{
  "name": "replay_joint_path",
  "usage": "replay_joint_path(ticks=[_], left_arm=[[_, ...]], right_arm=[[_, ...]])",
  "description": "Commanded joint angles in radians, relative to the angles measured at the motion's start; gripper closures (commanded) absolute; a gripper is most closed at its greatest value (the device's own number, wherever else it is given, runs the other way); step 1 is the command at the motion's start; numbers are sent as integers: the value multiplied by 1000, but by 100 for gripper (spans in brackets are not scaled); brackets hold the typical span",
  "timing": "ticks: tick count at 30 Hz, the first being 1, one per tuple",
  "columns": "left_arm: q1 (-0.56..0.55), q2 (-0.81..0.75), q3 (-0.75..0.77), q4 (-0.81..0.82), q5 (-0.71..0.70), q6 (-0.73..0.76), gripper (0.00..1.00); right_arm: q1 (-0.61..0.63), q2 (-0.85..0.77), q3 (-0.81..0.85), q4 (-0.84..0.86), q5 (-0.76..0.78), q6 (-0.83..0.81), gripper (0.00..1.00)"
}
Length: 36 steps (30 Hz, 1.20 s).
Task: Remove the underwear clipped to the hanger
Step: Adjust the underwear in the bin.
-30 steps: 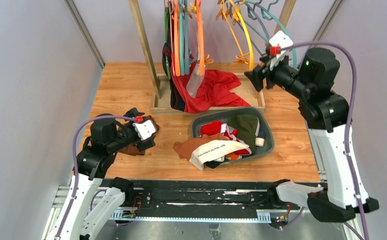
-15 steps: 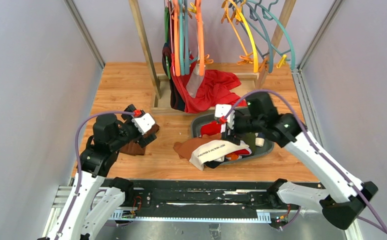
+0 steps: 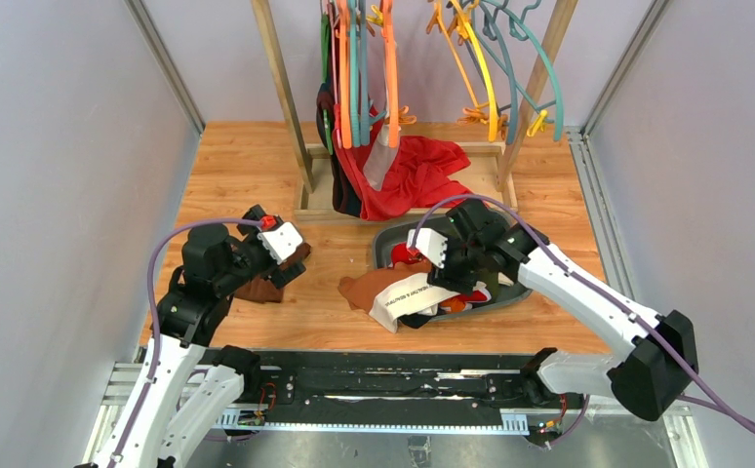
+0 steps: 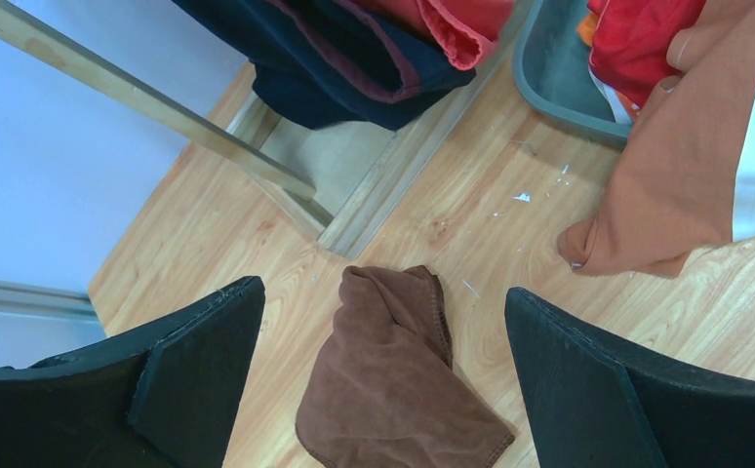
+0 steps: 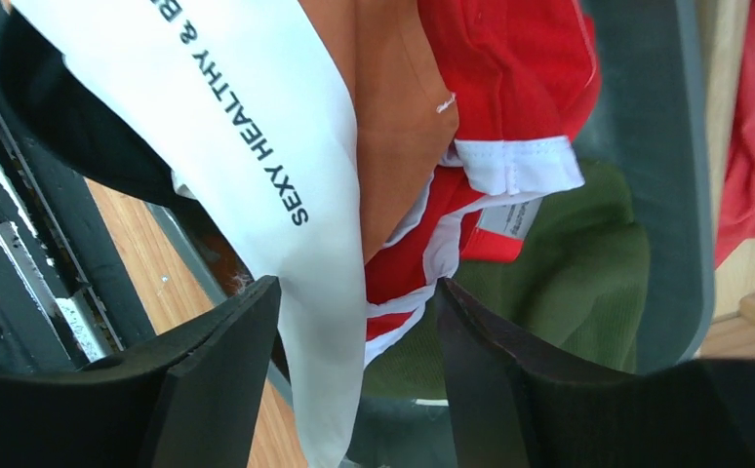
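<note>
Brown briefs with a white waistband hang over the near rim of the grey bin. Red briefs with white trim lie inside it. A pale beige piece hangs from an orange hanger on the rack. My right gripper is open low over the bin. In the right wrist view its jaws stand on either side of the white waistband, without pinching it, and the red briefs lie beyond. My left gripper is open and empty over a dark brown cloth.
A large red cloth drapes from the rack onto its wooden base. Several coloured hangers hang at the back. A green cloth lies in the bin. The dark brown cloth lies on the table at the left.
My right arm has swung down from the hangers at the back right to the bin, then shifted a little left over the waistband. The left arm has barely moved.
</note>
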<state>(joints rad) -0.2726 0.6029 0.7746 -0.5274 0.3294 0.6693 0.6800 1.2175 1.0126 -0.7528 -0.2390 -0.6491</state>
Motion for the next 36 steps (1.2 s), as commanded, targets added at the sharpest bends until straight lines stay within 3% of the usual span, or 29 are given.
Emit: replay_joint_path(ticks=[1, 10, 13, 27, 36], left_arm=[[-2, -13, -10, 28, 13, 2, 2], [-2, -15, -12, 27, 14, 8, 2], [-2, -15, -14, 27, 14, 8, 2], [-2, -10, -15, 32, 15, 10, 2], [-2, 0, -9, 35, 18, 8, 2]], right_arm=[[6, 34, -18, -25, 76, 11, 43], [2, 10, 14, -57, 67, -2, 90], [2, -21, 37, -76, 85, 4, 98], [-123, -239, 192, -121, 222, 78, 99], [-283, -244, 173, -125, 258, 94, 99]])
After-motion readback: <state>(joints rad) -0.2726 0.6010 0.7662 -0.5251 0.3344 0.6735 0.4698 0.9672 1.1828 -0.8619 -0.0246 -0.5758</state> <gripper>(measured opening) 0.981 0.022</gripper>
